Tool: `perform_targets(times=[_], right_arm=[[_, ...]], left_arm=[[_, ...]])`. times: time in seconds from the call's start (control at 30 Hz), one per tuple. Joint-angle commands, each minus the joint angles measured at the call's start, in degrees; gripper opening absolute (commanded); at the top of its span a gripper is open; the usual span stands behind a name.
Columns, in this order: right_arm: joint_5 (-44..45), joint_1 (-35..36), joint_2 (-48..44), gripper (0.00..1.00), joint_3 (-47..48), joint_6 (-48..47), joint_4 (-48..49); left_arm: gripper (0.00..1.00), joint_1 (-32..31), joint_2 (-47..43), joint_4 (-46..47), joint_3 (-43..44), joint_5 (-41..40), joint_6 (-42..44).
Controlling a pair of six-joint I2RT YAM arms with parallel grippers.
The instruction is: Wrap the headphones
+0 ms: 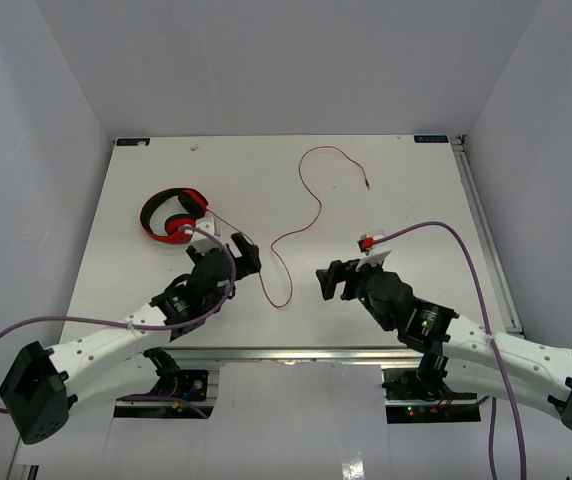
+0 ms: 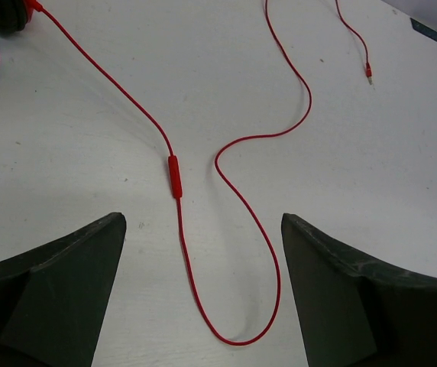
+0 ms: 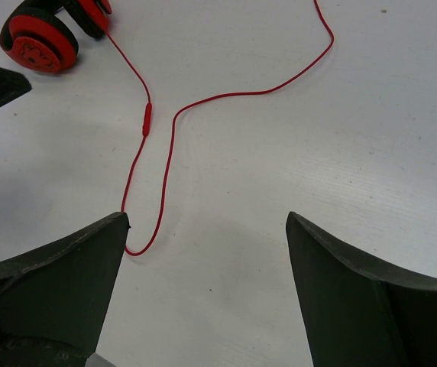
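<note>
2 claws, left [image 1: 249, 256] and right [image 1: 327, 282], both released, empty, flanking cable [image 1: 288, 300] loop at table [image 1: 416, 200] front. Headphones [image 1: 171, 215] rear-left, near left claw. Cable thin, limp, light, probably slippery; take near remote [image 2: 175, 176] or loop bend. Band looks stiff. Open room right, rear; walls on 3 sides.

White arms [image 1: 106, 345], black claws [image 1: 248, 254], purple cables [image 1: 471, 262]

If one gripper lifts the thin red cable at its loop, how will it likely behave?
The cable probably droops limply on both sides, since it lies in loose curves. It looks thin and light, so it may slip from a loose pinch. Its free plug would likely drag behind.
</note>
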Motion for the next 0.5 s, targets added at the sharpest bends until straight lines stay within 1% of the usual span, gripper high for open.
perform_targets(times=[0.0, 0.07, 0.1, 0.13, 0.2, 0.27, 0.33, 0.37, 0.43, 0.47], right_arm=[[-0.5, 0.2, -2.1, 0.9, 1.9, 1.1, 1.8], [-0.4, 0.2, -2.2, 0.9, 1.7, 1.1, 2.0], [-0.8, 0.2, -2.2, 0.9, 1.7, 1.0, 2.0], [-1.2, 0.2, -2.1, 0.9, 1.7, 1.0, 2.1], [-2.0, 0.2, -1.8, 0.9, 1.8, 1.0, 2.3], [-2.2, 0.2, -1.7, 0.9, 2.1, 0.8, 2.2], [-2.2, 0.2, -1.8, 0.9, 2.5, 0.8, 1.5], [-2.3, 0.2, -2.0, 0.9, 2.6, 0.8, 1.4], [-2.8, 0.2, -2.8, 0.9, 2.5, 0.9, 1.4], [-3.0, 0.2, -3.3, 0.9, 2.4, 0.9, 1.5]], left_arm=[[0.93, 6.3, 7.5, -11.9, 12.8, -3.8, -2.9], [0.93, 12.8, 10.3, -14.6, 17.5, 1.9, -4.1], [0.93, 18.2, 11.2, -14.7, 18.7, 5.5, -5.1], [0.92, 22.3, 12.0, -14.5, 19.9, 9.3, -5.5], [0.91, 27.8, 14.2, -15.7, 23.1, 15.1, -4.9], [0.9, 32.8, 16.7, -17.2, 27.5, 17.4, -3.4], [0.9, 40.1, 20.1, -21.2, 33.5, 19.3, -1.4], [0.9, 42.9, 21.9, -22.1, 35.1, 20.8, 0.0], [0.89, 46.5, 24.7, -22.0, 36.3, 23.9, 3.8], [0.89, 49.2, 25.9, -21.4, 36.8, 24.3, 5.9]])
